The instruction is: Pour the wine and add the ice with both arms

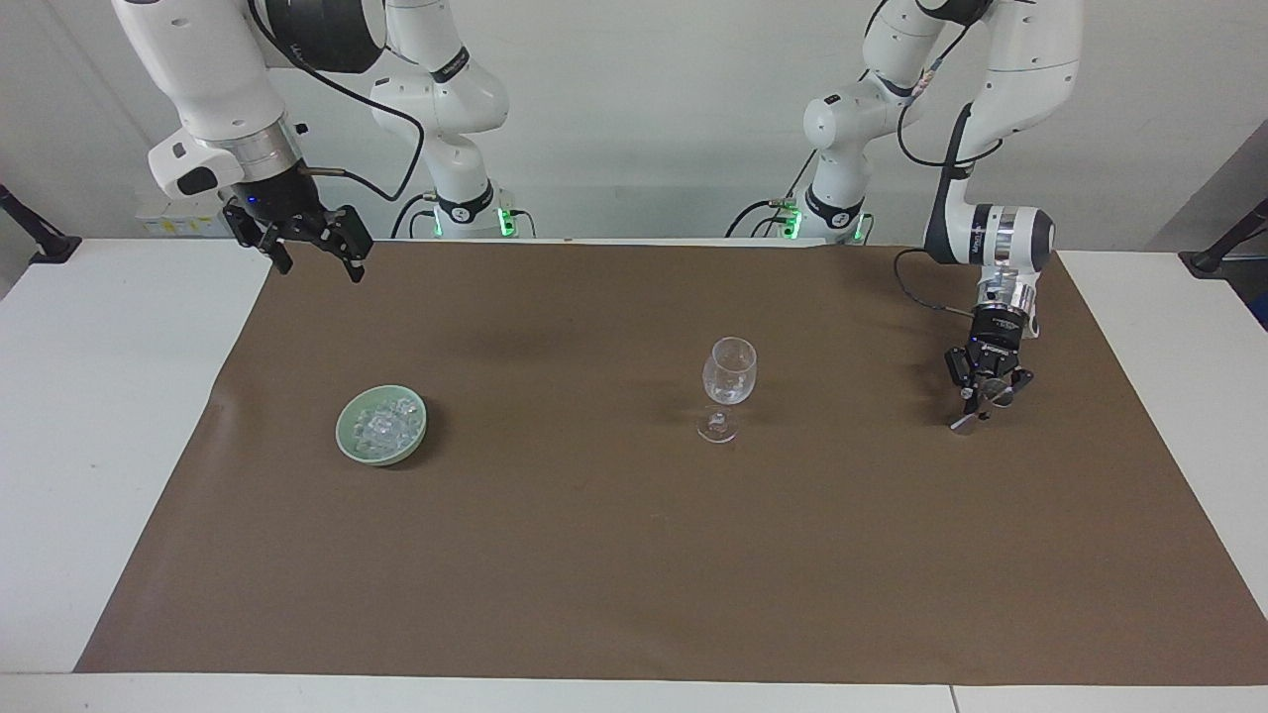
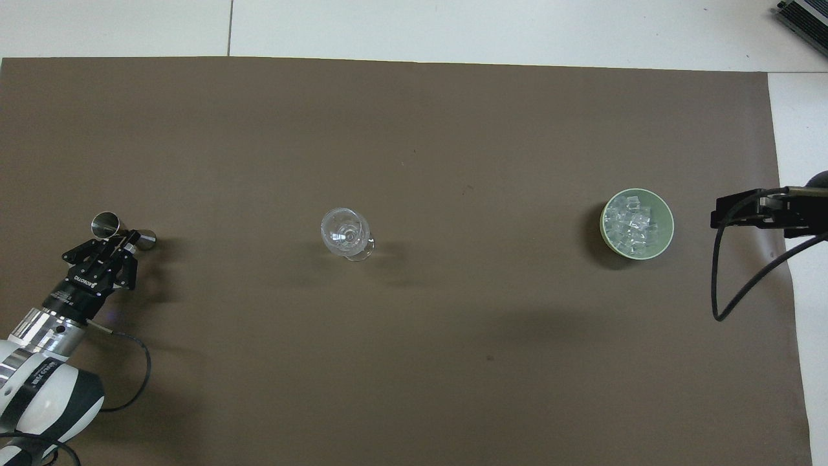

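Note:
A clear wine glass (image 1: pixel 728 381) (image 2: pixel 346 233) stands upright mid-mat and looks empty; wine is out of view. At the right arm's end, ice (image 1: pixel 381 426) (image 2: pixel 634 223) is heaped in a pale green bowl (image 1: pixel 343 433) (image 2: pixel 670 224). My left gripper (image 1: pixel 984 398) (image 2: pixel 120 243) is shut on a steel jigger (image 1: pixel 971 416) (image 2: pixel 123 234), gripped at its waist and tilted, low over the mat at the left arm's end. High over the mat's edge hangs my right gripper (image 1: pixel 318 269) (image 2: pixel 718 217), open, with nothing between its fingers.
A brown mat (image 1: pixel 634 555) (image 2: pixel 414 129) covers most of the white table (image 1: pixel 109 396) (image 2: pixel 517 26). Black cable loops hang from both wrists.

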`<state>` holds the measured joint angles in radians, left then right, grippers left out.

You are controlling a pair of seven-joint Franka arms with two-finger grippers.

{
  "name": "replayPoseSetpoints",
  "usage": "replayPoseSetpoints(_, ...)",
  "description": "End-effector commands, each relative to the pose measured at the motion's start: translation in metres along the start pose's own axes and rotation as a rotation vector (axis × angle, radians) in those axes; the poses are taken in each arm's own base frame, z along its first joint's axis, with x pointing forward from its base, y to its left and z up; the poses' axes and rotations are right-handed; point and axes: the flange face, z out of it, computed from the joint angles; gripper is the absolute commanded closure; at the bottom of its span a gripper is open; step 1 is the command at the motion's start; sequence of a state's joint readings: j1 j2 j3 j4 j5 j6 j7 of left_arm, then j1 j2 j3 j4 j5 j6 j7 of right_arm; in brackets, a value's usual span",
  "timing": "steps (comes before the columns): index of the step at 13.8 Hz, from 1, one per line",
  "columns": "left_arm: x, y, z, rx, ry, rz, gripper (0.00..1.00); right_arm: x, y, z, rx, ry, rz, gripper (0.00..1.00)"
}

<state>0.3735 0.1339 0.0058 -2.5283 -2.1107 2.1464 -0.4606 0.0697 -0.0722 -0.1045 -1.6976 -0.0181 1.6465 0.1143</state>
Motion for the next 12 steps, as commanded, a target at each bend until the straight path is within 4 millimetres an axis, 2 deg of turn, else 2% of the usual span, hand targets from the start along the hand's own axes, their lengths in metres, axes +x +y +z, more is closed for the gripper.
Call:
replayPoseSetpoints(1,-0.0003,-0.0029,-0.0006,0.012,-0.011,-0.012,1.0,-0.0073,0.0019,0.0018,0.012,0.01,-0.028,0.0)
replayPoseSetpoints(3,-0.0003,-0.0029,-0.0006,0.011,-0.011,-0.013,0.99,-0.0076,0.0028,0.0016,0.012,0.011,-0.026,0.0)
replayPoseSetpoints(5,-0.0003,-0.0029,-0.0006,0.012,-0.011,-0.014,0.84,-0.0078,0.0021,0.0017,0.012,0.01,-0.028,0.0)
replayPoseSetpoints(6,-0.0003,-0.0029,-0.0006,0.011,-0.011,-0.015,0.82,-0.0078,0.0022,0.0017,0.01,0.01,-0.028,0.0)
replayPoseSetpoints(7,-0.0003,-0.0029,-0.0006,0.011,-0.011,-0.015,0.76,-0.0078,0.002,0.0017,0.012,0.01,-0.028,0.0)
replayPoseSetpoints(8,-0.0003,-0.0029,-0.0006,0.011,-0.011,-0.015,0.76,-0.0083,0.0021,0.0016,0.012,0.01,-0.028,0.0)
replayPoseSetpoints(12,-0.0008,-0.0024,-0.0005,0.01,-0.011,-0.014,0.5,-0.0081,0.0023,0.0015,0.011,0.011,-0.032,0.0)
